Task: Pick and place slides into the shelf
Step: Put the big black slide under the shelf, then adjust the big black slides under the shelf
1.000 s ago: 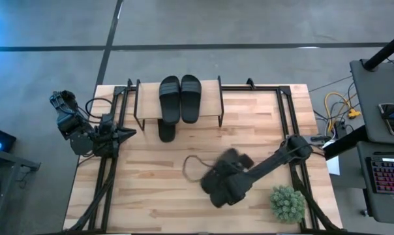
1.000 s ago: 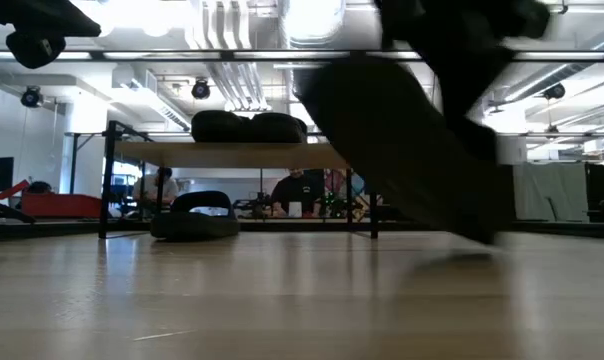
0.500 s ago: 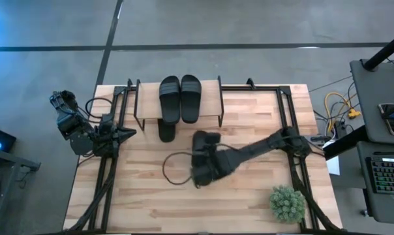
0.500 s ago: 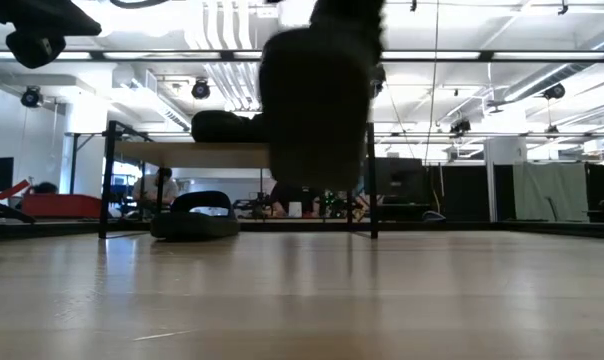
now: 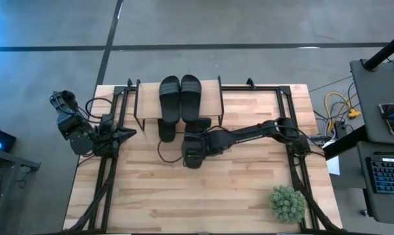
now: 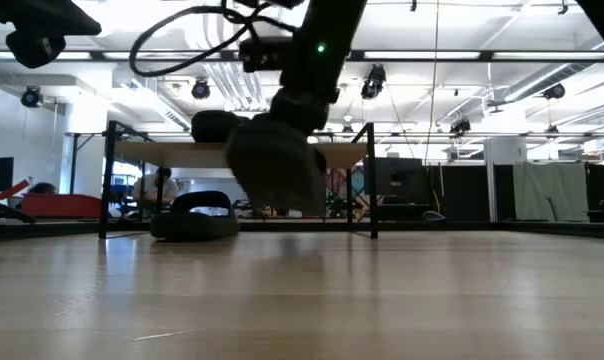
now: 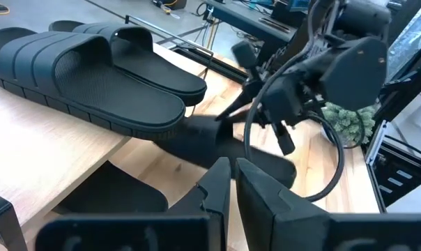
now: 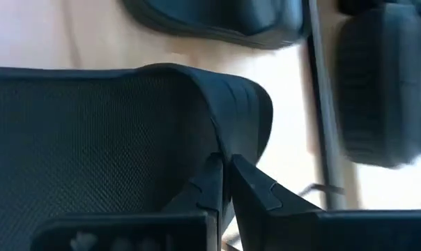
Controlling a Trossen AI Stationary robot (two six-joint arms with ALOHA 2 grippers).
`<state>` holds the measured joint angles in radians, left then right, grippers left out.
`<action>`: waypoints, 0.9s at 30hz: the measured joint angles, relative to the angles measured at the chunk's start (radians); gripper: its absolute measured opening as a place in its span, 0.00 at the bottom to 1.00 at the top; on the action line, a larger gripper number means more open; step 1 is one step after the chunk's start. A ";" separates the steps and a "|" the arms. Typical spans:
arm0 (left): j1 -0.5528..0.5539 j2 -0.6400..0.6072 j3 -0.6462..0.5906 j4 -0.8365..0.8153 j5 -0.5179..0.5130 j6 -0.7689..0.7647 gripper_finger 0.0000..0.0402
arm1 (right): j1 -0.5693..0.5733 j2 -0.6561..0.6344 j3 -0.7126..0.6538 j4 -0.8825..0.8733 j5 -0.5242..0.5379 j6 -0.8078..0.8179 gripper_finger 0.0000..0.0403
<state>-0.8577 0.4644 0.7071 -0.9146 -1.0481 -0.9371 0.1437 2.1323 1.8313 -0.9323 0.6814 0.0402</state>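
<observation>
The shelf (image 5: 213, 98) stands at the table's far edge. Two black slides (image 5: 179, 98) lie side by side on its plank top, and a third slide (image 5: 166, 131) rests on the table under it, also seen in the low view (image 6: 194, 216). My right gripper (image 5: 198, 145) reaches in from the right, just in front of the shelf, shut on the fourth slide (image 5: 193, 142). In the low view this slide (image 6: 272, 165) hangs above the table. My left gripper (image 5: 126, 133) waits shut at the table's left edge. My right gripper pinches the held slide between its two fingers (image 8: 212, 183) at the edge of the wide strap (image 8: 221, 136), beside the textured footbed. The slide (image 6: 272, 165) is lifted clear of the table and tilted, in front of the shelf's open side.
A small green plant (image 5: 287, 203) stands at the near right corner. A black cable loop (image 5: 164, 154) hangs from the right arm over the table's middle. Black metal rails (image 5: 289, 111) frame the table's sides. Bare wood lies across the near half.
My right gripper has swung from the near right part of the table toward the far left, up to the shelf's front, staying shut. The slide it carries has travelled with it clear of the table and turned about, its long axis now pointing at the shelf.
</observation>
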 joint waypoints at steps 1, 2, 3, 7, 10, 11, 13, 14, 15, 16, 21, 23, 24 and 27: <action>0.000 0.000 0.000 0.000 0.000 0.000 0.03 | -0.005 0.000 -0.011 0.024 -0.021 0.000 0.03; 0.000 0.000 0.000 0.000 0.000 0.000 0.03 | -0.009 0.000 -0.022 0.043 -0.034 0.000 0.03; 0.000 0.000 0.000 0.000 0.000 0.000 0.03 | -0.012 0.000 -0.034 0.056 -0.038 0.000 0.03; 0.000 0.000 0.000 0.000 0.000 0.000 0.03 | -0.013 0.000 -0.079 0.068 -0.039 0.000 0.08; 0.000 0.000 0.000 0.000 0.000 0.000 0.03 | -0.013 0.000 -0.099 0.071 -0.050 0.004 0.14; 0.000 0.000 0.000 0.000 0.000 0.000 0.03 | -0.013 0.000 -0.105 0.076 -0.067 0.008 0.17; 0.000 0.000 0.000 0.000 0.000 0.000 0.03 | -0.015 0.000 -0.112 0.079 -0.093 0.032 0.22; 0.000 0.000 0.000 0.000 0.000 0.000 0.03 | -0.016 0.000 -0.115 0.077 -0.095 0.045 0.24; 0.000 0.000 0.000 0.000 0.000 0.000 0.03 | -0.016 0.000 -0.115 0.076 -0.097 0.059 0.26; 0.000 0.000 0.000 0.000 0.000 -0.001 0.03 | -0.015 0.000 -0.114 0.077 -0.097 0.070 0.29; 0.000 0.001 0.000 0.001 0.000 -0.003 0.03 | -0.005 -0.010 -0.078 0.068 -0.079 0.109 0.37; 0.000 0.002 0.000 0.008 0.000 -0.003 0.03 | 0.004 -0.018 -0.051 0.065 -0.078 0.133 0.39; 0.000 0.002 0.000 0.012 0.000 -0.003 0.03 | 0.007 -0.020 -0.035 0.054 -0.078 0.150 0.39; 0.000 0.004 0.000 0.017 0.000 -0.014 0.03 | 0.013 -0.020 0.015 0.015 -0.086 0.252 0.37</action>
<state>-0.8577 0.4689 0.7071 -0.8976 -1.0478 -0.9515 0.1566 2.1120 1.8461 -0.9175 0.5952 0.2925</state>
